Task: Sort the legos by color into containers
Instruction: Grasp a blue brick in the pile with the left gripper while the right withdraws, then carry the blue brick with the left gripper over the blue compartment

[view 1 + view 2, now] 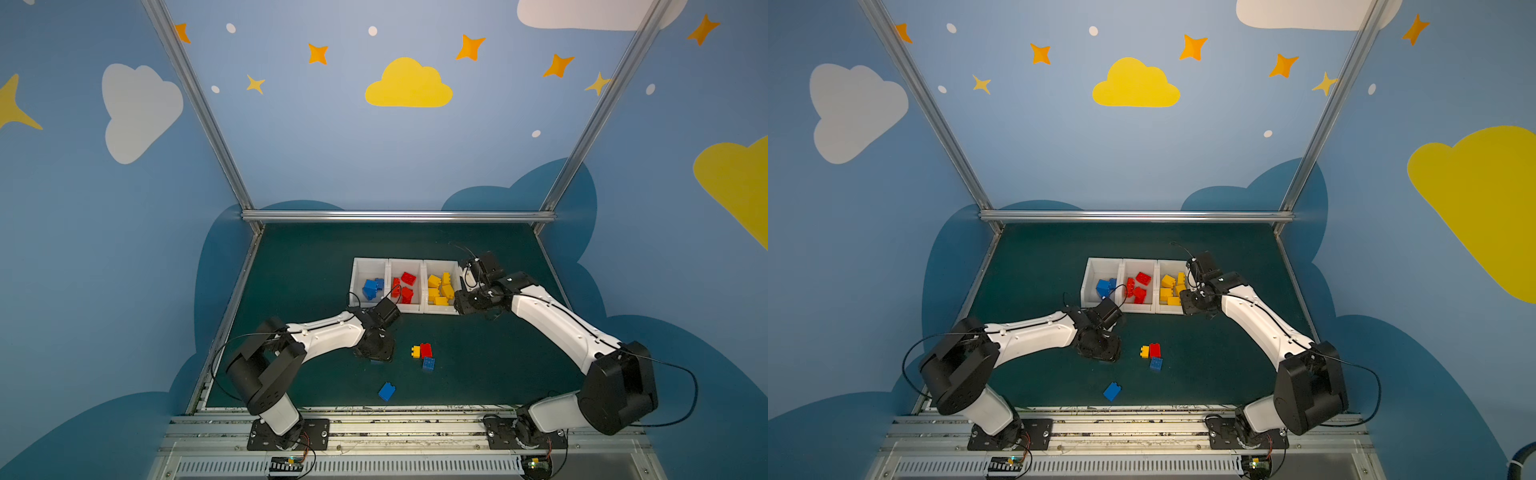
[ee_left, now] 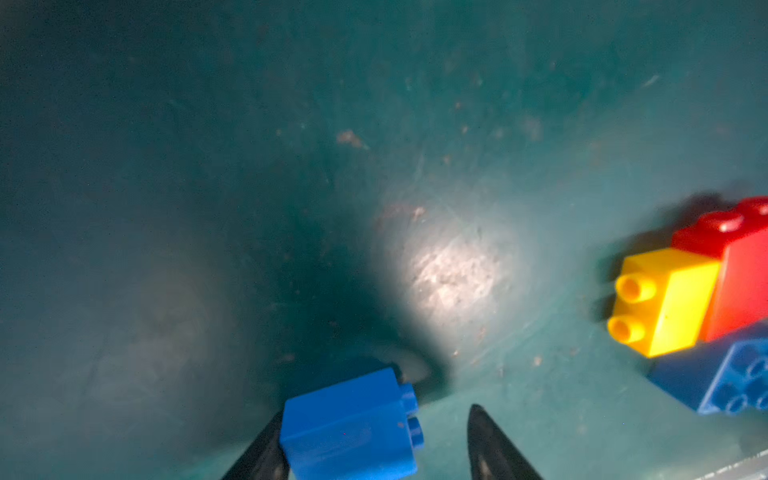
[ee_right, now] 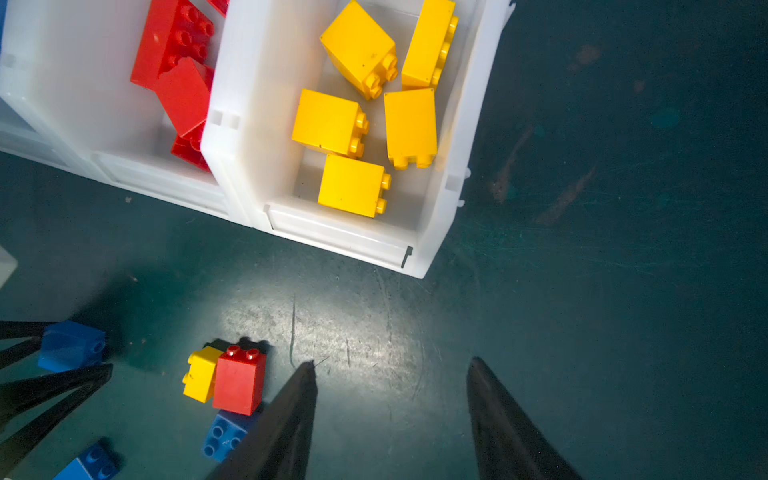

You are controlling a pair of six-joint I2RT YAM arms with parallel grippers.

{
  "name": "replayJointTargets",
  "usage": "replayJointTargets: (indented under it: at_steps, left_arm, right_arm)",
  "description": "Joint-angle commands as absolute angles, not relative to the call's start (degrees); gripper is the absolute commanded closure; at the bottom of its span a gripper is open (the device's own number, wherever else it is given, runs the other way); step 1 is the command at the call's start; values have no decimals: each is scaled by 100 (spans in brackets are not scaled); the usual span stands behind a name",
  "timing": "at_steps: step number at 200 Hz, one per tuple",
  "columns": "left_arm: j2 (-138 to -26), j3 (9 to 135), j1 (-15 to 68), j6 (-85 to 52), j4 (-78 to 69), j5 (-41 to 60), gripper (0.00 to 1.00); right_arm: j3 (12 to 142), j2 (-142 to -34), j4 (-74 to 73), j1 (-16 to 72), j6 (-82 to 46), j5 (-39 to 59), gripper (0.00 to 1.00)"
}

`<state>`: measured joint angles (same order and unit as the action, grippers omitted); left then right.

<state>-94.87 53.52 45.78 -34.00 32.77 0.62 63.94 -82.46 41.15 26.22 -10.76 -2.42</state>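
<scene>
Because its wrist covers it in both top views, I read the left tool (image 2: pixel 376 415) from the wrist views: it is spread around a blue lego (image 2: pixel 349 432), one finger touching, the other apart. That lego lies on its side on the desk (image 2: pixel 166 208), studs toward the loose legos (image 2: pixel 665 299). The right tool (image 3: pixel 390 368) hangs released, gripping nothing, before the containers (image 1: pixel 405 261): blue bricks (image 1: pixel 372 287) left, red bricks (image 1: pixel 403 284) middle, yellow bricks (image 1: pixel 440 286) right.

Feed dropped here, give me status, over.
Left gripper open, straddling blue brick. Right gripper open, empty, by yellow-brick bin. Four more bricks loose. Nothing blocking.
</scene>
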Motion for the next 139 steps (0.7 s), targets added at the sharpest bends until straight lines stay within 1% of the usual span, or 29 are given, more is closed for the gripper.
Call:
replayJointTargets:
  at_steps: [1, 25, 62, 104, 139]
  left_arm:
    - [-9763, 5379, 4676, -3243, 3454, 1, 40]
    - [-9868, 5374, 4761, -3233, 3489, -119, 44]
    - [-9957, 5405, 4860, -3188, 3578, -342, 54]
    - [-9889, 5491, 4861, -3131, 3533, -290, 57]
    - [-9662, 5729, 4789, -2965, 3645, -328, 58]
  right_arm:
    - [6329, -8069, 4122, 2592, -1160, -229, 42]
    - [6302, -8035, 4114, 2588, -1192, -229, 42]
    - [6289, -8019, 4118, 2592, -1204, -237, 42]
    - [6293, -8007, 4132, 2591, -1233, -272, 42]
    - [6337, -7980, 4201, 2588, -1226, -280, 43]
